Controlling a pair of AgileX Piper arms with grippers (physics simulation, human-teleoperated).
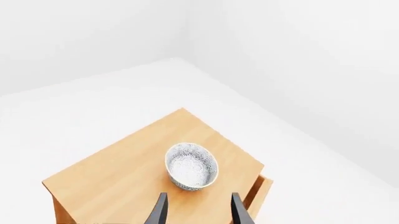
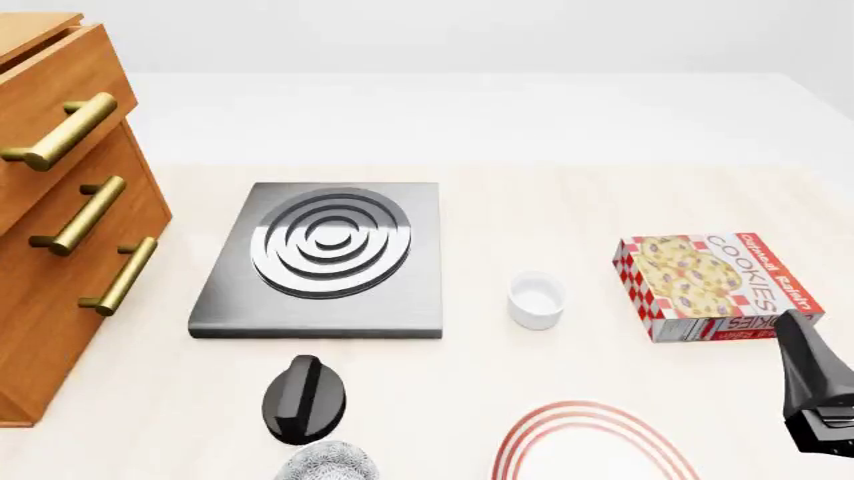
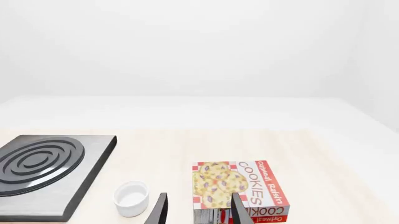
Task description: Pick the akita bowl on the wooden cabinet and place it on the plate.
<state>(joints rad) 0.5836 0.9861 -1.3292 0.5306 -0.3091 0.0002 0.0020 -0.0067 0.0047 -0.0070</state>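
Speckled black-grey akita bowl, orange-brown wooden cabinet, red-ringed white plate

Looking like a bare simulated kitchen mock-up: pale table carrying a grey stove plate, a white cup-like bowl, a cookie box and a wooden cabinet, sitting amid blank white walls.

Your left gripper shows as two slim, dark grey-black fingers, flat-sided and tapering to narrow tips. Your right gripper is built the same. In the front view your right arm is a black, angular, matte housing with faint seams.
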